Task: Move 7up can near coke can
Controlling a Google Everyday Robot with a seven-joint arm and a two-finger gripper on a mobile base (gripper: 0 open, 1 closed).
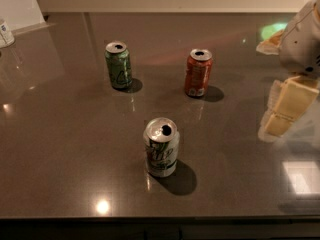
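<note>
The 7up can [161,147], silver-white with green lettering and an opened top, stands upright in the front middle of the dark table [65,149]. The coke can [199,72], red-orange with a white patch low on its side, stands upright behind it and slightly to the right. My gripper [287,106], cream-coloured under a white wrist, hangs at the right edge of the view. It is well to the right of both cans, touches neither and holds nothing.
An all-green can [118,65] stands upright at the back left, level with the coke can. A small white-labelled container [5,33] sits at the far left edge by a pale wall panel. The table's front edge runs along the bottom.
</note>
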